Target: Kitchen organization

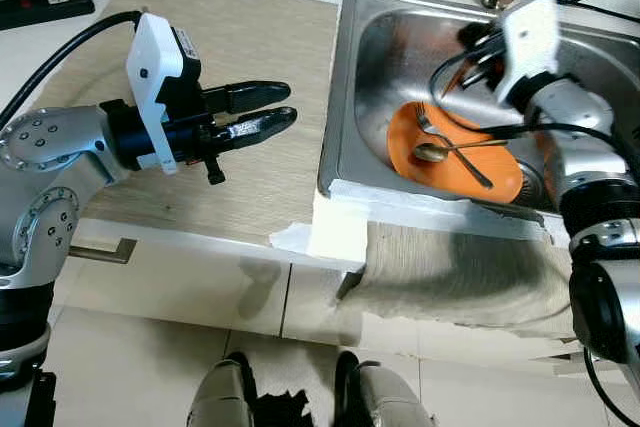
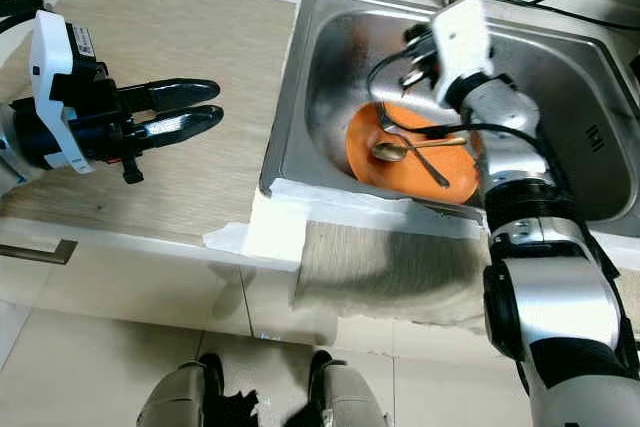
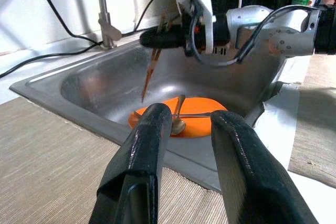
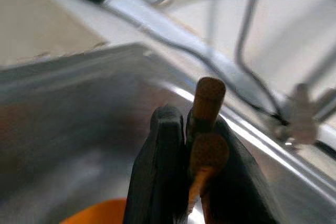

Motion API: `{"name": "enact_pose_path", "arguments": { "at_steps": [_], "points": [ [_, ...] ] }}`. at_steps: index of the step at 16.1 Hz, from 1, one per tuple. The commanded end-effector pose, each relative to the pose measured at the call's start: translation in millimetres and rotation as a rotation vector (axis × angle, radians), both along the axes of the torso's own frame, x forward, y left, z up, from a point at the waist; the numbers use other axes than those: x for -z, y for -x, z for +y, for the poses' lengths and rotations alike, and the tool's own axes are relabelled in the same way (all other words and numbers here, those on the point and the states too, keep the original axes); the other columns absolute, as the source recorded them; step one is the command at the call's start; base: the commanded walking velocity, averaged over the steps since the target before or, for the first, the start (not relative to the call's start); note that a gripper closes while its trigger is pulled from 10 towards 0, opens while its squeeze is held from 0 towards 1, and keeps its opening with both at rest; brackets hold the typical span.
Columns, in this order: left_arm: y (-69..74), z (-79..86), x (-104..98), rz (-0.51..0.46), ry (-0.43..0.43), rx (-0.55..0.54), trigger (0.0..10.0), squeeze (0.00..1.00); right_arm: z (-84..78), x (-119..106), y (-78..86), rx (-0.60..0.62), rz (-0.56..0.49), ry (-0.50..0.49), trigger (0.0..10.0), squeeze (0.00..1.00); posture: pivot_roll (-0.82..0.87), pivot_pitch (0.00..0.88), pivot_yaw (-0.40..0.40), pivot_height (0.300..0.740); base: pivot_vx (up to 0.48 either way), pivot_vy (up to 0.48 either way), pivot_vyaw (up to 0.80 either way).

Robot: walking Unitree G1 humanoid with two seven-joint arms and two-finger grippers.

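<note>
Feet (image 1: 300, 397) of the robot show at the bottom of the head views, w/ cabinet fronts (image 1: 180, 292) above them. Left gripper (image 1: 262, 107) hovers over the wood-grain counter (image 1: 240, 37), fingers parted narrowly, holding nothing.

Right gripper (image 4: 184, 182) is up over the steel sink (image 1: 345, 87), fingers clamped on 2 brown wooden sticks, prob. chopsticks (image 3: 149, 74), which hang down toward the orange plate (image 1: 405, 142) on the sink floor. On the plate lie a gold spoon (image 1: 432, 152) and a fork (image 1: 425, 117), handles crossing.

Step in hand, by my read: lowering the chopsticks toward the plate. To do it well: keep the pinch firm, ease them down toward the plate so the tips don't snag the spoon or fork, mind the faucet (image 3: 105, 22) and cables (image 1: 480, 42) close by, then let go over the plate.

Hard to tell: the right wrist view is blurred, so how deep the sticks sit in the grip is unclear. Right gripper itself is hidden behind its white wrist housing (image 1: 525, 42) in the head views. Drop-off spot is prob. the plate.
</note>
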State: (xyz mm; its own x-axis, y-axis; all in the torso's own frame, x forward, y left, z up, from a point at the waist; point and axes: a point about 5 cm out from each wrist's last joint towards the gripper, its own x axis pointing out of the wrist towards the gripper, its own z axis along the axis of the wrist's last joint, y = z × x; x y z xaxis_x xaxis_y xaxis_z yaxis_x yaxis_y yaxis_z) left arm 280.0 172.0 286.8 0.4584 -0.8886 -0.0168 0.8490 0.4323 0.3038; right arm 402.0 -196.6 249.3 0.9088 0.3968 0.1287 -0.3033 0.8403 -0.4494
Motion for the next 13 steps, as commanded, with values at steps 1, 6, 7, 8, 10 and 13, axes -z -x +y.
{"name": "enact_pose_path", "arguments": {
  "at_steps": [1,6,7,8,10,13],
  "points": [
    [4.6,-4.4,1,-0.004,-0.032,0.032,10.0,0.00,3.1,1,-0.6,-0.025,0.009,0.044,10.0,0.00,-0.12,0.204,-0.119,0.740,0.000,0.000,0.00],
    [6.5,-3.3,4,0.010,-0.035,0.039,10.0,0.00,19.5,35,-0.5,-0.078,0.107,0.332,10.0,0.00,-0.11,0.223,-0.125,0.740,0.000,0.000,0.00],
    [6.9,-3.5,4,0.012,-0.034,0.039,10.0,0.00,20.6,38,-0.2,-0.085,0.121,0.358,10.0,0.00,-0.11,0.224,-0.125,0.740,0.000,0.000,0.00],
    [7.1,-3.8,4,0.013,-0.034,0.039,10.0,0.00,21.3,40,-0.3,-0.088,0.131,0.380,10.0,0.00,-0.11,0.231,-0.127,0.740,0.000,0.000,0.00],
    [7.2,-4.5,5,0.015,-0.037,0.039,10.0,0.00,22.3,45,-0.2,-0.090,0.151,0.421,10.0,0.00,-0.10,0.237,-0.131,0.740,0.000,0.000,0.00],
    [9.2,-6.7,4,0.016,-0.038,0.043,10.0,0.00,18.2,59,1.4,-0.066,0.196,0.524,10.0,0.45,-0.10,0.241,-0.132,0.740,0.000,0.000,0.00]
  ]
}}
